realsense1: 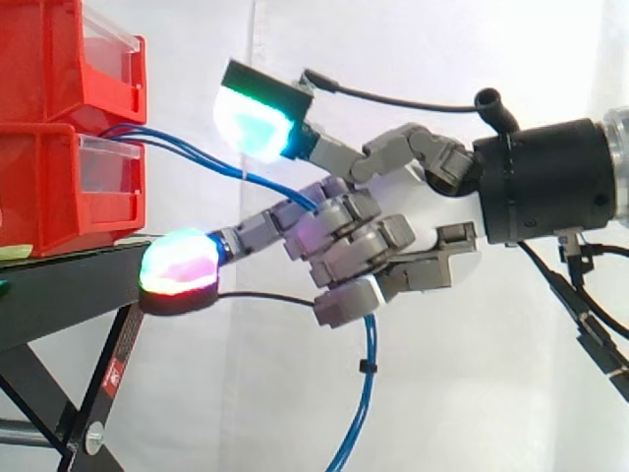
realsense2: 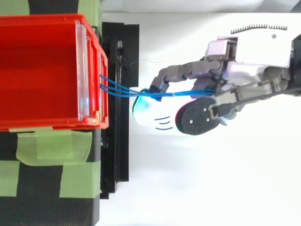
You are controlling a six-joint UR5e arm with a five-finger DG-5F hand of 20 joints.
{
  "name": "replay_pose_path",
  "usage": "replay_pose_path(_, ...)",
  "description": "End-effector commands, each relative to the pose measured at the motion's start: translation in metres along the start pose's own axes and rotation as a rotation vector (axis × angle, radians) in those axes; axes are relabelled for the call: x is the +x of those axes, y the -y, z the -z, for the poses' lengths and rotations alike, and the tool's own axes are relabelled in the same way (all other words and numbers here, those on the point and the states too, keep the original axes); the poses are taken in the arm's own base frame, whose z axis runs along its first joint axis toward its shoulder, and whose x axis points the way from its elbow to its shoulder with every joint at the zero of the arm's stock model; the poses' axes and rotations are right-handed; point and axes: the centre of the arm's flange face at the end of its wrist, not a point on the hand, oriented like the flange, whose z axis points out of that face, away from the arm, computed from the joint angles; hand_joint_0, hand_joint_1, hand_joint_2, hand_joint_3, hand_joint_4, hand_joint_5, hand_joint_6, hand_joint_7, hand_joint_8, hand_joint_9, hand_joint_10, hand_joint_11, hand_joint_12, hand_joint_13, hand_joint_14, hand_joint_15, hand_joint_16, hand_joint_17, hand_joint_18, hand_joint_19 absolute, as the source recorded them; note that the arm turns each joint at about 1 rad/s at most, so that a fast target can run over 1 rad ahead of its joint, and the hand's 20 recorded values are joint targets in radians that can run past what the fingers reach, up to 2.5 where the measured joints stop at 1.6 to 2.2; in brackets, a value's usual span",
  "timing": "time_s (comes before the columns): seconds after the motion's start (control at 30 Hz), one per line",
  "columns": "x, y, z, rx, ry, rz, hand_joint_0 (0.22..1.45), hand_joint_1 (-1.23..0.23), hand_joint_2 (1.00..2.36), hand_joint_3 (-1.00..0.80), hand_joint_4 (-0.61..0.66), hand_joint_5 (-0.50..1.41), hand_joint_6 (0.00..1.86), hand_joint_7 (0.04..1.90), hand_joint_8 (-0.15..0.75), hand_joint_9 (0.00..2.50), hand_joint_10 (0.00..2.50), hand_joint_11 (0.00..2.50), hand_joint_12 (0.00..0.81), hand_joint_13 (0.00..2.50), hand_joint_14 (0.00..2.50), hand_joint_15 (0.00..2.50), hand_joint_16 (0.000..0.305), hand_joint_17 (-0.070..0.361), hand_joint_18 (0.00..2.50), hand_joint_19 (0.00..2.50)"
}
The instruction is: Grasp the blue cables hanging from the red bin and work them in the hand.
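Thin blue cables leave the front of the lower red bin and run right into my hand. They pass between the curled middle fingers and the palm, then hang down below the hand as a bundle. One finger reaches straight out low towards the stand, its fingertip glowing pink and green. The thumb's pad glows cyan above the cables. In the top view, the hand lies to the right of the bin, the cables stretched across the gap.
A second red bin is stacked on the lower one. Both rest on a black stand with slanted legs. Green tape covers the stand beside the bin. A white curtain hangs behind.
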Motion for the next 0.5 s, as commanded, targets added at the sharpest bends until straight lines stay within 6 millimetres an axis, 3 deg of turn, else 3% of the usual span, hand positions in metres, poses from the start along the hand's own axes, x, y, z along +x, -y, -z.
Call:
replay_pose_path(0.0, 0.002, -0.016, -0.007, -0.016, -0.005, -0.004, 0.83, -0.53, 1.00, -0.98, 0.35, 0.20, 0.01, 1.06, 0.329, 0.92, 1.69, 1.75, 0.411, 1.17, 1.52, 1.45, 0.059, 0.132, 1.23, 1.38)
replay_pose_path(0.27, -0.003, -0.034, -0.008, 0.030, 0.009, 0.004, 0.85, -0.54, 1.00, -0.95, 0.34, 0.24, 0.01, 1.14, 0.332, 0.88, 2.01, 1.76, 0.413, 1.17, 1.60, 1.45, 0.057, 0.129, 1.24, 1.39)
replay_pose_path(0.47, -0.014, -0.035, -0.006, 0.043, 0.027, -0.001, 0.86, -0.54, 1.00, -0.93, 0.33, 0.27, 0.01, 1.18, 0.332, 0.85, 2.23, 1.80, 0.410, 1.16, 1.67, 1.44, 0.056, 0.127, 1.25, 1.39)
